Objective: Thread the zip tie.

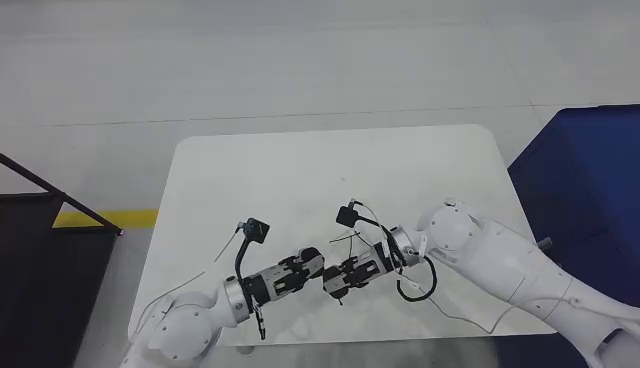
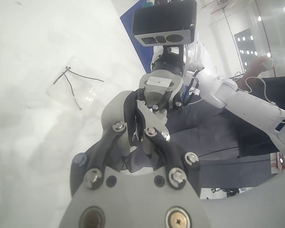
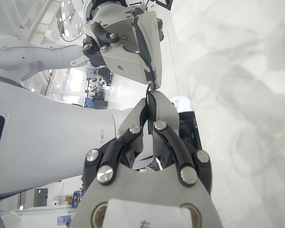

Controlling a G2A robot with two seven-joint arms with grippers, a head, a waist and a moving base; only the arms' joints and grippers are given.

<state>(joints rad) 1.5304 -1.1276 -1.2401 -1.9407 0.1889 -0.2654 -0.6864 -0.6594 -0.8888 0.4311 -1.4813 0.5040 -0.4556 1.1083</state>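
My right gripper (image 3: 149, 97) and left gripper (image 3: 154, 84) meet tip to tip, both pinching the black zip tie (image 3: 147, 91) between them above the table (image 1: 300, 168), where a misaligned push could buckle it.

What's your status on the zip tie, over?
Left gripper and right gripper tip to tip, jaws shut on thin black plastic zip tie. Spare black ties on white table, apart. Nothing blocking.
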